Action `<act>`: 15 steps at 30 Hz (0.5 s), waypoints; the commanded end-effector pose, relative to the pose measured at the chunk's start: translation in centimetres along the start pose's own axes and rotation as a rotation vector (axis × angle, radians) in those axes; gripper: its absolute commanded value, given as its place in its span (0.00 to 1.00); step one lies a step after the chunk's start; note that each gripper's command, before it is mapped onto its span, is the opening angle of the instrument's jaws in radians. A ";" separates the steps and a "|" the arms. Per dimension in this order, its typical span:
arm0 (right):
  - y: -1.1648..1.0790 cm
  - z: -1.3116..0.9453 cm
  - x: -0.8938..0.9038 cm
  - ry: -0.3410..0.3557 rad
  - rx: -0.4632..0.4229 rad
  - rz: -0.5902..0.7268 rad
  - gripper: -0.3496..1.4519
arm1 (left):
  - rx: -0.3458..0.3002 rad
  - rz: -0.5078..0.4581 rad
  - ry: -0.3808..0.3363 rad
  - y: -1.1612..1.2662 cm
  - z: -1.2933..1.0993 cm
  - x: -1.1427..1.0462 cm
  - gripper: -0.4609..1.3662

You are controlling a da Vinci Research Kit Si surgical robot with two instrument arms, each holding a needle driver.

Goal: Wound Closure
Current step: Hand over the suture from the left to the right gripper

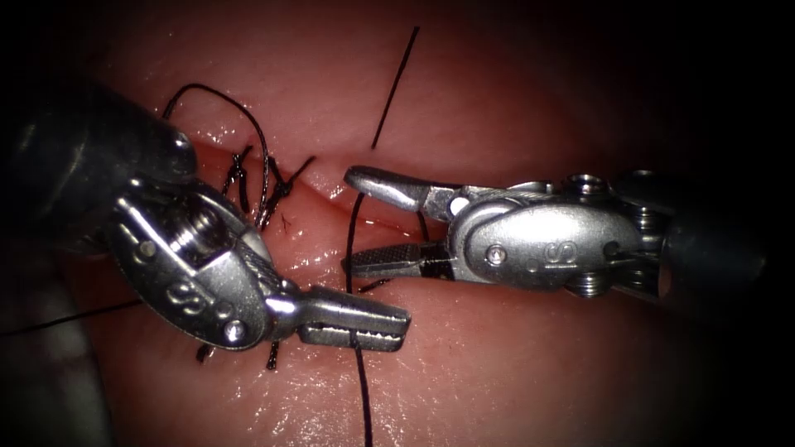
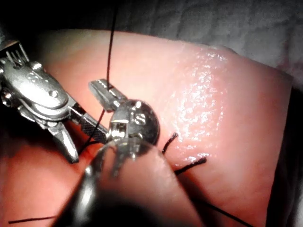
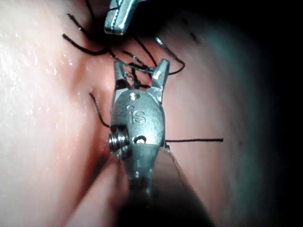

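Between the gaping jaws of the steel right tool (image 1: pixel 358 222), thin black thread (image 1: pixel 351 240) is running down into the clenched, thread-grasping left tool (image 1: pixel 383 324), above pink tissue (image 1: pixel 513 364).

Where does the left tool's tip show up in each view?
Endoscope view: left tool below the cut, shut on the thread.
Left wrist view: left tool clamped on the thread, beside the right tool.
Right wrist view: left tool just beyond the right tool.
Shared landmark: the right tool's open, empty jaws.
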 end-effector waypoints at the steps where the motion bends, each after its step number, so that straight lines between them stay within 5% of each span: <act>1: 0.01 0.00 0.00 0.000 0.002 -0.005 0.84 | -0.008 -0.008 0.001 0.00 0.00 0.00 0.06; 12: 0.01 0.05 0.02 -0.001 0.001 -0.005 0.79 | -0.006 -0.014 0.000 0.00 0.02 0.01 0.06; 15: -0.01 0.08 0.03 0.009 0.004 -0.006 0.65 | -0.006 -0.020 0.000 0.00 0.03 0.01 0.06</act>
